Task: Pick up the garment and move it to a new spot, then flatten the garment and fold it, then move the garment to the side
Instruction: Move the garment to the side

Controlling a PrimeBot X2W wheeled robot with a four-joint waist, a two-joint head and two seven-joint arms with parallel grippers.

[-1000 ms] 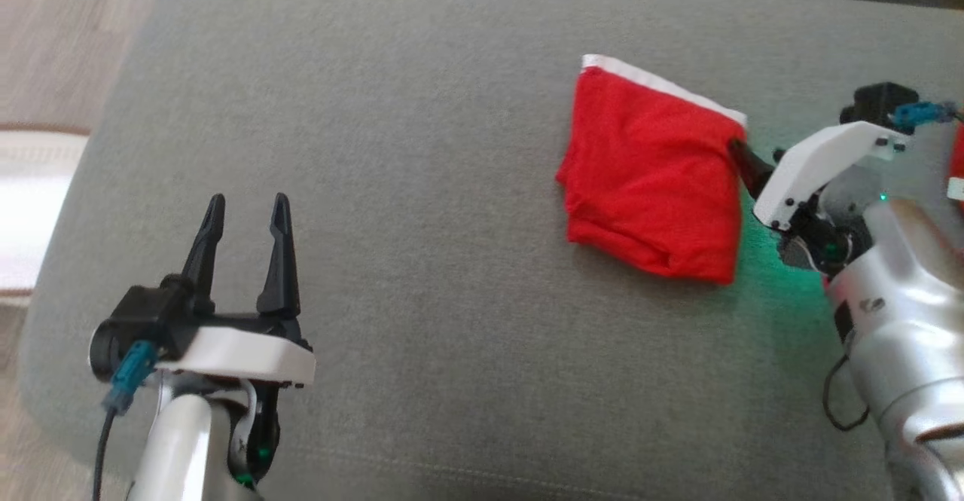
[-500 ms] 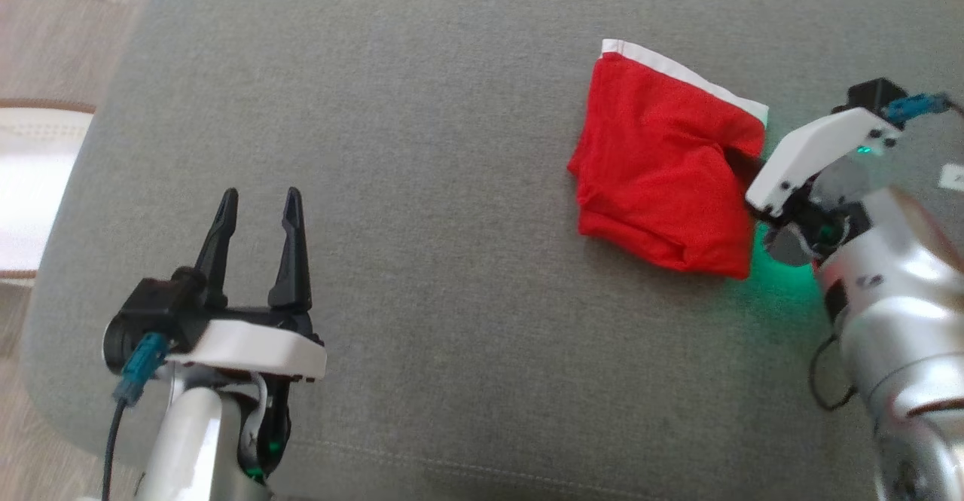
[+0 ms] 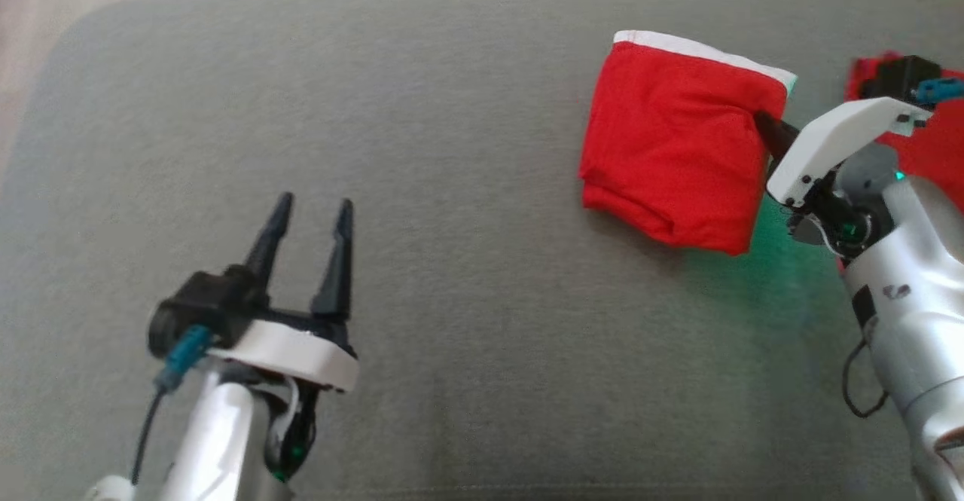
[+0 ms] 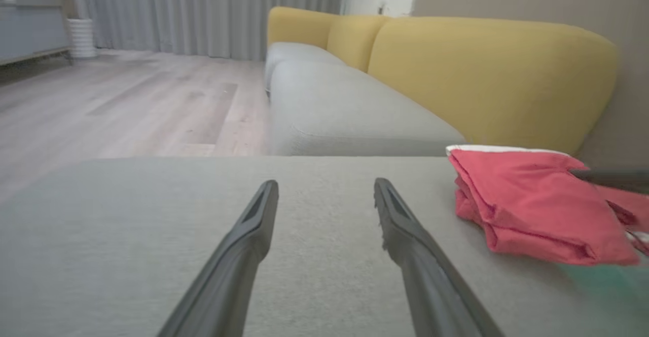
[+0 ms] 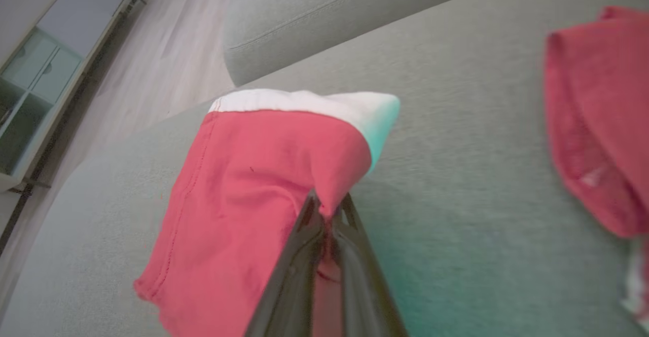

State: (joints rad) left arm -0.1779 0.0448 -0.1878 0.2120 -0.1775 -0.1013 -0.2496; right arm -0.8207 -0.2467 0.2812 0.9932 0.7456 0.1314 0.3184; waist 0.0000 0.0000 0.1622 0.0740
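**Item:** garment (image 3: 678, 139), red with a white waistband (image 3: 700, 45), folded into a rough square.

**Position:** It is lying on the grey cushion (image 3: 452, 109), in the cushion's far right part, with the waistband facing the cushion's far edge.

**Holder:** The right gripper (image 5: 327, 202) is coming in over the cushion's right side. Its fingers are clamping a pinch of red cloth at the garment's right edge, just under the waistband corner. That corner is standing lifted off the cushion.

**Spare:** The left gripper (image 3: 312, 211) is hovering over the cushion's near left part, well apart from the garment. Its fingers are standing moderately apart and gripping nothing.

**Step, as judged:** The robot is carrying the folded garment to the side, the last part of the task.

**Hazards:**
- The pinch is looking as if it is taking only the upper layers. If so, a lift would be peeling the fold open while the lower layers drag on the cushion's weave.
- A low slide would be bunching the rolled edge nearest the cushion's front.
- A second red cloth (image 3: 930, 147) is lying at the cushion's right end, just beside the right arm. A sweep that way is risking a snag, or one item landing on the other.

**Edges and room:**
- The waistband is sitting near the cushion's far edge, so little margin is showing there.
- The cushion's middle and left are offering broad bare fabric.
- The cushion's rounded left corners are dropping to the wooden floor (image 4: 127, 104).
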